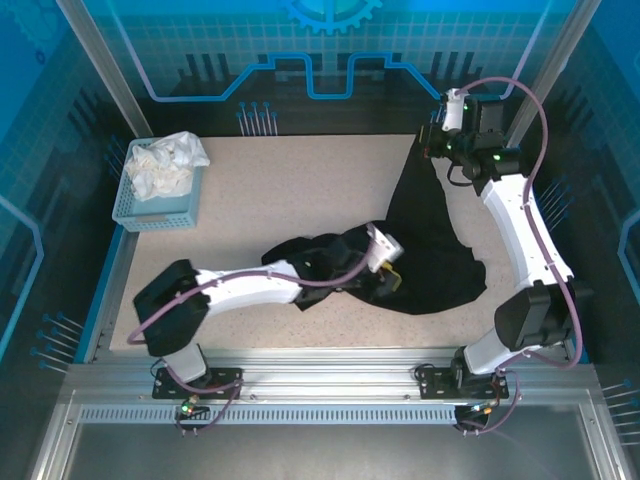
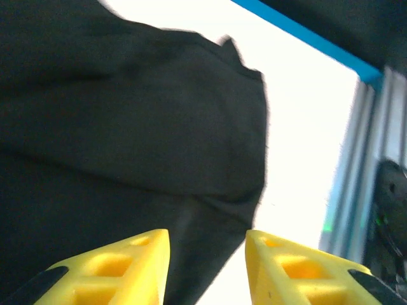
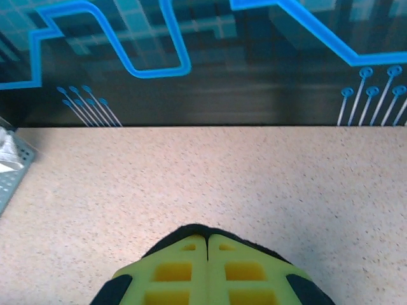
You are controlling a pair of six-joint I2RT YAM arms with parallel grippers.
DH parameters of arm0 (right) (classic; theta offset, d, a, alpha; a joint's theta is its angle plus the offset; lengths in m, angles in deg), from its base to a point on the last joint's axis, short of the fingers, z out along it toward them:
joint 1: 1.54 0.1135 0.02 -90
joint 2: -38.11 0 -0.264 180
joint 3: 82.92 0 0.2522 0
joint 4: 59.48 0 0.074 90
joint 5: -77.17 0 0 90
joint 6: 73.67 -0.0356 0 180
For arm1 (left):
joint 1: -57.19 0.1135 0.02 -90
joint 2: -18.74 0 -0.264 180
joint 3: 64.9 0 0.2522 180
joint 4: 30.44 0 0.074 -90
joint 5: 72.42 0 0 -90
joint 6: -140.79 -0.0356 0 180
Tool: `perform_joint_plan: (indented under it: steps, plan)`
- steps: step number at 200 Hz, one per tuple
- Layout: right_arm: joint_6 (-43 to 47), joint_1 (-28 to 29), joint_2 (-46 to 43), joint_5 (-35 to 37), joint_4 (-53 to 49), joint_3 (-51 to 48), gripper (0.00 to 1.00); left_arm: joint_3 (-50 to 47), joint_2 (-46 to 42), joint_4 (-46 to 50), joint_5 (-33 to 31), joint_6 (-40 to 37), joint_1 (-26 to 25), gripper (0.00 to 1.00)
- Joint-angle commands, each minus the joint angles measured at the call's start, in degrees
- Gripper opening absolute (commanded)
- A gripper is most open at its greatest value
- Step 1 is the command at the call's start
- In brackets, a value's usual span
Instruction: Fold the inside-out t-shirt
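Note:
The inside-out t-shirt (image 1: 440, 250) is black and lies crumpled across the middle and right of the table, with one part drawn up toward the far right. My right gripper (image 1: 432, 150) is at that far end, shut on the shirt's edge. In the right wrist view its fingers (image 3: 208, 238) are pressed together with a rim of black fabric (image 3: 166, 240) around the tips. My left gripper (image 1: 392, 272) hovers over the shirt's middle. Its yellow fingers (image 2: 206, 235) stand apart, with the black cloth (image 2: 127, 127) below them and nothing between them.
A blue basket (image 1: 125, 210) holding a white cloth (image 1: 165, 165) stands at the back left, and its corner (image 3: 9, 165) appears in the right wrist view. The speckled tabletop (image 1: 290, 190) is bare between basket and shirt. Metal frame rails border the table.

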Motion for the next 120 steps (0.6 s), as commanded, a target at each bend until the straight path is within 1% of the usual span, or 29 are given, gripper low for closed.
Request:
perform_joint_plan:
  steps: [1, 15, 31, 52, 82, 104, 120]
  plan:
    - [1.18, -2.78, 1.61, -3.16, -2.88, 2.99, 0.0, 7.08, 6.96, -2.03, 5.54, -9.26, -3.43, 0.42]
    - [0.87, -3.63, 2.26, -4.19, -3.0, 2.8, 0.0, 9.69, 10.96, -1.21, 6.75, -11.66, -4.8, 0.44]
    - [0.39, -4.46, 2.72, -5.23, -2.73, 2.42, 0.0, 13.53, 15.28, 2.16, 7.59, -14.79, -5.68, 0.45]
    - [-0.21, -5.29, 2.73, -6.24, -2.2, 1.76, 0.0, 17.47, 19.87, 6.24, 7.53, -18.19, -5.64, 0.46]
    - [-0.5, -6.23, 2.38, -6.97, -2.19, 1.35, 0.0, 20.15, 23.97, 10.66, 7.29, -21.32, -5.72, 0.46]
    - [-0.59, -6.78, 2.2, -7.04, -2.37, 1.56, 0.0, 20.49, 25.59, 13.39, 6.08, -23.57, -5.64, 0.42]
    - [-0.65, -7.1, 2.06, -7.13, -2.37, 1.49, 0.0, 20.26, 26.33, 14.91, 4.51, -24.79, -5.27, 0.34]
